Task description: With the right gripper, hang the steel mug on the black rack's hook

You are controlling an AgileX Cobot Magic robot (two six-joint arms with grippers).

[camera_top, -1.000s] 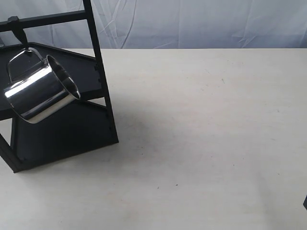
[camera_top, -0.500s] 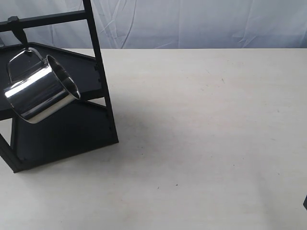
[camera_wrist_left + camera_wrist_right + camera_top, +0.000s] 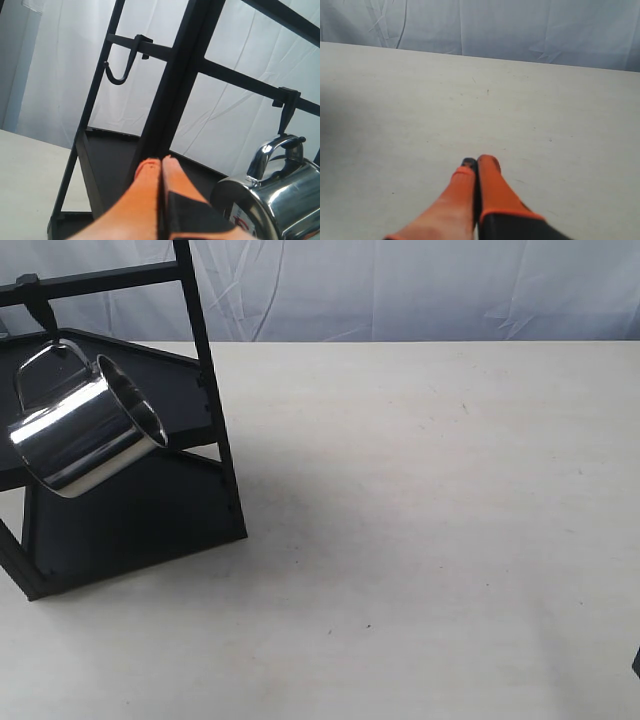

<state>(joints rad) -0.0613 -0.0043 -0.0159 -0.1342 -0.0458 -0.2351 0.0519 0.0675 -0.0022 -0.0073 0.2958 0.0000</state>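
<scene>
Exterior, mug: I see the steel mug (image 3: 85,425) hanging tilted by its handle from a hook (image 3: 40,310) on the black rack (image 3: 205,390) crossbar, mouth turned toward the bare table (image 3: 430,520).
Exterior, arms: neither gripper shows clearly here; I judge the hang done and the step in hand a clean retreat.
Left wrist, gripper: the left gripper (image 3: 160,167) has its orange fingertips pressed together, holding nothing; the rack post sits just ahead of them, the mug (image 3: 280,200) beside and slightly beyond.
Left wrist, hooks: the mug's handle loops on one hook (image 3: 287,107); a second hook (image 3: 122,67) hangs empty farther along.
Right wrist, gripper: the right gripper (image 3: 476,165) is closed on nothing, only table ahead, mug out of view.
Advice: I'd keep both arms off the rack so the mug doesn't swing loose.
</scene>
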